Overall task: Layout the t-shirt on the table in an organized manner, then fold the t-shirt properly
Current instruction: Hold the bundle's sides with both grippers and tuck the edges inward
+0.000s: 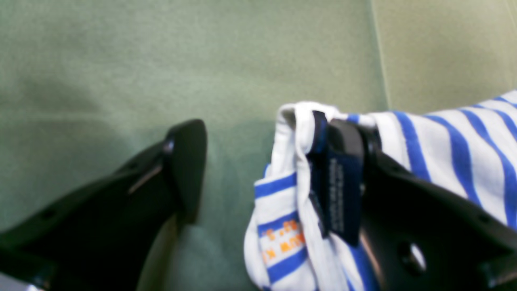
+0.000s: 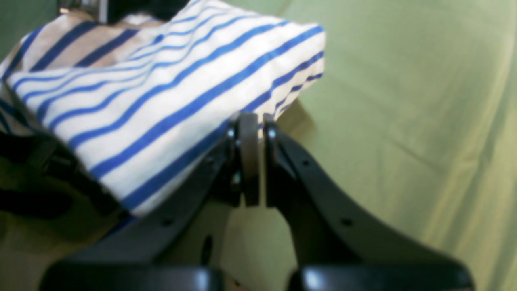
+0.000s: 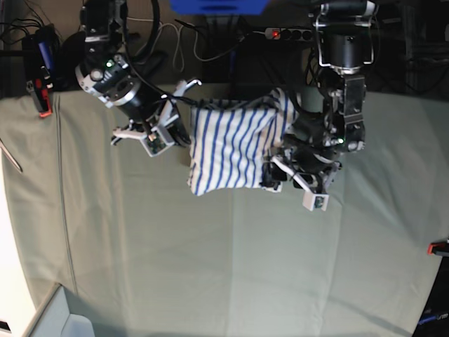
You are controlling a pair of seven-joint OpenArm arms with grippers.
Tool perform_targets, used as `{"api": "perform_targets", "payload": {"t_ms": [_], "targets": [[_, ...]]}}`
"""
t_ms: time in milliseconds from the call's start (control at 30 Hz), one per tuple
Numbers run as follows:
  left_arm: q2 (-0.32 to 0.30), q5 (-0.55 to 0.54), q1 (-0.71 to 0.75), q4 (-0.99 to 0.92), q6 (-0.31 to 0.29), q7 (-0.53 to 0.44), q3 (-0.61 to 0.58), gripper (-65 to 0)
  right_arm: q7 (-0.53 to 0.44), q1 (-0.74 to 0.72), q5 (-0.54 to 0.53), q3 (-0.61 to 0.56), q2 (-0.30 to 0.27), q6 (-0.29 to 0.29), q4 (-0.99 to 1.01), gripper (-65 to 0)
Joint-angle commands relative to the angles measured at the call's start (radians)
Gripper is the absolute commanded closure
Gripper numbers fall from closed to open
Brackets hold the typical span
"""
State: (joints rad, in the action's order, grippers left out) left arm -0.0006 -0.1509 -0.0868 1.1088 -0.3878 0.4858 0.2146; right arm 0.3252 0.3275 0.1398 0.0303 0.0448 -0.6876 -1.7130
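Your right pincer (image 2: pixel 251 121) is pressed together on an edge of the t-shirt (image 3: pixel 228 147), and the striped cloth spreads away from its tips toward the other arm. Your left pincer (image 1: pixel 266 161) is spread wide; one finger (image 1: pixel 343 153) touches the collar with the dark label (image 1: pixel 341 194), the other finger (image 1: pixel 185 161) is apart from the cloth, so it grips nothing. The t-shirt hangs between the two pincers, bunched and lifted above the table (image 3: pixel 224 267), not laid flat. I think the risk is here: if you pull the right pincer away now, the collar side can slip off the open finger and the cloth will fall in a heap. If you close the left one carelessly, it can catch only the label and twist the collar.
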Motion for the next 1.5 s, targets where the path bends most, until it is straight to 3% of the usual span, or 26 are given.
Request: {"api": "perform_targets", "payload": {"t_ms": [0,233,467,633,900,1133,1467], "targets": [[-0.012,0.0,-0.005,0.021,0.005,0.006,0.004,-41.0,-0.019,-0.003,-0.018,-0.005,0.002,-0.011,0.011,0.0],[-0.014,0.0,0.011,0.026,0.005,0.011,0.004,-41.0,-0.022,0.003,-0.018,0.001,0.004,-0.011,0.077,0.0],[-0.009,0.0,0.071,0.126,0.005,0.012,0.004,-40.9,-0.016,0.005,-0.021,0.05,0.005,-0.011,-0.131,0.0],[-0.009,0.0,0.083,0.156,0.005,0.012,0.004,-40.9,-0.015,-0.006,-0.021,-0.042,0.022,-0.011,-0.178,0.0],[-0.014,0.0,0.083,0.158,0.005,0.012,0.004,-40.9,-0.028,-0.043,-0.019,-0.125,0.031,-0.011,0.055,0.0],[-0.014,0.0,0.083,0.166,0.005,0.012,0.004,-40.9,-0.22,-0.003,-0.018,-0.073,0.005,-0.011,0.227,0.0],[-0.016,0.0,0.083,0.158,0.005,0.012,0.004,-40.9,-0.318,-0.02,-0.018,0.047,0.005,-0.011,0.353,0.0]]}}
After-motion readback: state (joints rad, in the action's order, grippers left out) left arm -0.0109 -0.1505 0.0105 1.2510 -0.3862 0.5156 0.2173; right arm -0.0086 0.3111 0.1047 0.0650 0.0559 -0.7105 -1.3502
